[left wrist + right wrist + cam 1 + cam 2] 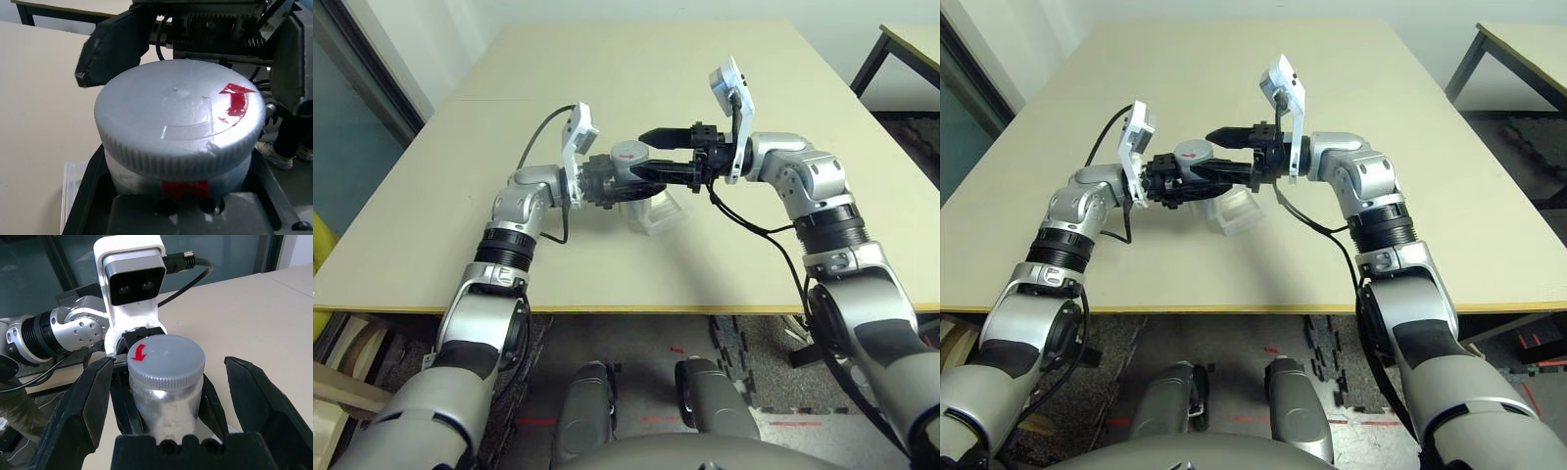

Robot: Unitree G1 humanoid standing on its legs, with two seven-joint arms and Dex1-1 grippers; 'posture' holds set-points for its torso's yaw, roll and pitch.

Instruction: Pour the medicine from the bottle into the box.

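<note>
Between the right end effector's (168,391) open fingers, the left end effector (607,183) grips the bottle (165,382).

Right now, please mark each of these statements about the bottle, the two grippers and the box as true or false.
1. The left gripper holds the bottle. True.
2. The cap is already off the bottle. False: it sits on the bottle.
3. The right gripper is clamped on the cap. False: its fingers stand open on either side of the cap.
4. The box lies on the table under the bottle. True.
5. The cap bears a red arrow. True.
</note>
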